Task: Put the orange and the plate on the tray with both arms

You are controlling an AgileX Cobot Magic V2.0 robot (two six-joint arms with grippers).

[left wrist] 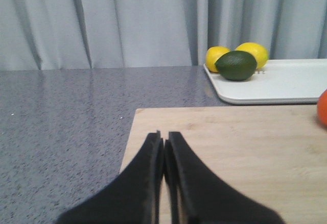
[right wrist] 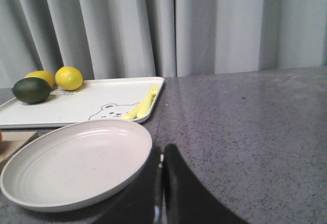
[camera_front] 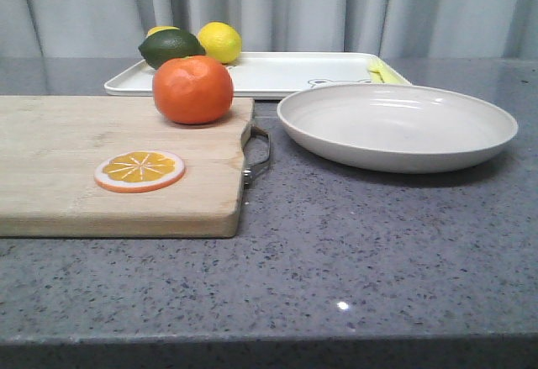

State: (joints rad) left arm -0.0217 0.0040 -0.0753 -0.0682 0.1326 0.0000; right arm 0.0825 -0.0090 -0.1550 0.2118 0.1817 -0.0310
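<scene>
- Starting position noted: the left hand (left wrist: 164, 150) hangs over the near-left part of the cutting board (camera_front: 67, 159) with its fingers pressed together, holding nothing.
- Right hand (right wrist: 162, 165) is likewise closed and empty, sitting just beside the near rim of the plate (camera_front: 397, 123).
- Orange (camera_front: 192, 90) rests on the far right corner of the cutting board, apart from the orange slice (camera_front: 139, 171); it shows only at the edge of the left wrist view.
- Plate lies flat on the bench (camera_front: 353, 260), just in front of the tray (camera_front: 277, 73).
- Tray already carries two lemons (camera_front: 219, 41), an avocado (camera_front: 171, 46) and a yellow fork (right wrist: 143, 105); its middle looks free.
- Judgement: neither pick has begun. Both hands should open fully before closing in.
- Left hand should straddle the orange at its widest girth; glossy round fruit may roll.
- Right hand should pinch the plate's raised rim and lift level, clearing the tray's low edge and the fork.
</scene>
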